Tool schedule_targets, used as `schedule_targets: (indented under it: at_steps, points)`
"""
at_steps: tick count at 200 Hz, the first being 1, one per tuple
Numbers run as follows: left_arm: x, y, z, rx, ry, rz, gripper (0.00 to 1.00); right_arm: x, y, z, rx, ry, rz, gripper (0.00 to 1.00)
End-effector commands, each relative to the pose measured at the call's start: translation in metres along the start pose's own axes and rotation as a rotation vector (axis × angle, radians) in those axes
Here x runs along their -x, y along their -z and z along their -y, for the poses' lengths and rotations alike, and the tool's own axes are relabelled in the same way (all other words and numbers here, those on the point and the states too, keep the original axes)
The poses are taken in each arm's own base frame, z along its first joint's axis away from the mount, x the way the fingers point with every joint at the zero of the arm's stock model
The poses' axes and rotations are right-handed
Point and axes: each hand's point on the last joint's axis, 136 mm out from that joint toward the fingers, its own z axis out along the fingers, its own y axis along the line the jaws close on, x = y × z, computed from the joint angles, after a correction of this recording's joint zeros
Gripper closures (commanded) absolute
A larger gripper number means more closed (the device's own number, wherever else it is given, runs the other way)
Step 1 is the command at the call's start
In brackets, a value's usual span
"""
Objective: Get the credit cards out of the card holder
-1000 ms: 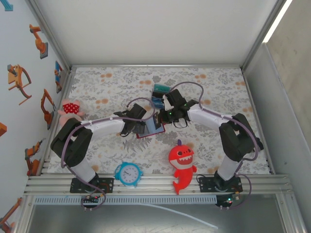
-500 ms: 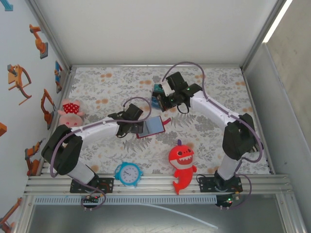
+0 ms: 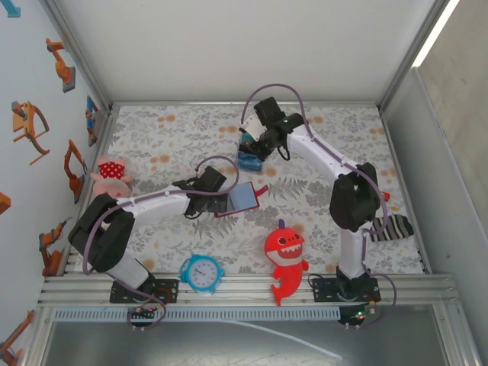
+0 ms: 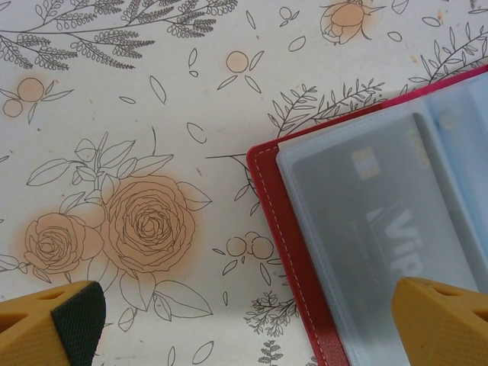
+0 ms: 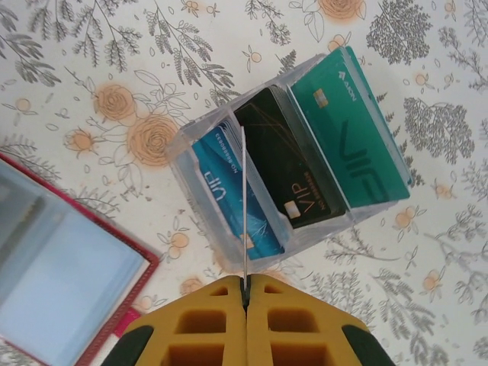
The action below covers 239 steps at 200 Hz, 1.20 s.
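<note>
Seen from above, a small dark red folding leather-like card holder (image 3: pixel 242 198) lies open at the centre of the frame on a floral-printed table cover (image 3: pixel 168 130), with its pale blue-grey sleeves facing up. The left gripper (image 3: pixel 219 201) hovers at its left edge, yellow fingers (image 4: pixel 53 328) spread wide and empty. Its wrist view shows a greyish credit card (image 4: pixel 381 213) inside a translucent sleeve. Above centre, the right gripper (image 5: pixel 245 288) is pinched tight on a thin card (image 5: pixel 243 191) seen edge-on, over a clear plastic tray (image 5: pixel 191 152) holding a blue card (image 5: pixel 225 198), a black card (image 5: pixel 286 164) and a teal card (image 5: pixel 351 130). If the thin card is released off line, it may strike a divider and drop outside the tray. The sleeved card could also cling and drag the unpinned card holder along. Bare cover surrounds the tray, and a red shark toy (image 3: pixel 286 255) sits lower, well apart
</note>
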Motion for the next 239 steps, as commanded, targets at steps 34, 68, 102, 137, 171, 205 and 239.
schedule_targets:
  at_steps: [34, 68, 102, 137, 171, 205, 239]
  points:
    - [-0.013, -0.009, -0.01, 0.062, -0.026, -0.036, 0.03, -0.003, -0.016, 0.021, -0.021, 0.148, -0.083, 1.0]
    - [-0.015, -0.013, -0.014, 0.091, -0.042, -0.044, 0.03, 0.001, -0.024, 0.023, 0.003, 0.195, -0.091, 1.0]
    - [-0.015, -0.015, -0.02, 0.124, -0.047, -0.049, 0.03, 0.002, -0.031, 0.019, 0.048, 0.231, -0.103, 1.0]
    - [-0.014, -0.015, -0.023, 0.15, -0.057, -0.052, 0.03, 0.0, -0.031, 0.013, 0.094, 0.26, -0.119, 1.0]
    - [-0.011, -0.012, -0.027, 0.165, -0.068, -0.048, 0.03, -0.006, -0.037, 0.014, 0.093, 0.278, -0.15, 1.0]
    - [-0.007, -0.008, -0.029, 0.169, -0.077, -0.034, 0.03, -0.008, -0.045, 0.021, 0.067, 0.286, -0.175, 1.0]
    - [-0.003, -0.006, -0.028, 0.165, -0.082, -0.025, 0.03, -0.003, -0.048, 0.024, 0.06, 0.292, -0.169, 1.0]
